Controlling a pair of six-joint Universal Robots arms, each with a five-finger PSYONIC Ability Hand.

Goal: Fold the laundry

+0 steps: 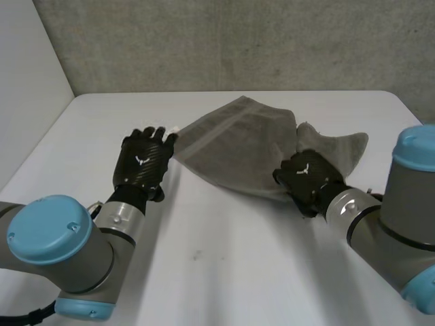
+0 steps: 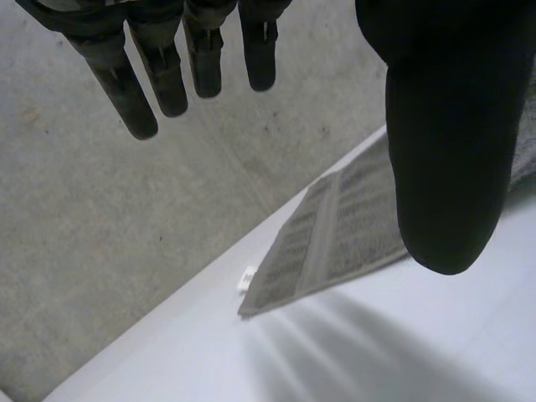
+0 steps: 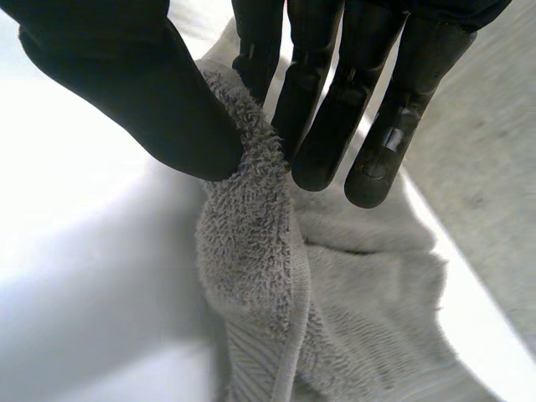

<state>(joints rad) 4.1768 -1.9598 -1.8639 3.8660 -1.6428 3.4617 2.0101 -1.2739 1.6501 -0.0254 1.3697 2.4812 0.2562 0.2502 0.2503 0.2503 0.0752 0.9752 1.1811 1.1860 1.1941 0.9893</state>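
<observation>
Now pinching, with the right robot hand (image 3: 126, 84), a raised fold of the towel (image 1: 231, 146) between thumb and fingers, toward the desk's (image 1: 238, 272) right edge. Holding the left robot hand (image 1: 143, 163) released, fingers straight, just beside the towel's left corner, near the far edge.

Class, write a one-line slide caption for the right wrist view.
Right hand pinches a bunched fold of the grey towel over the white table.

towel (image 1: 238, 146) | grey terry, banded hem | rumpled, part spread (R end bunched) | on table (image 1: 224, 272), far ctr
</observation>
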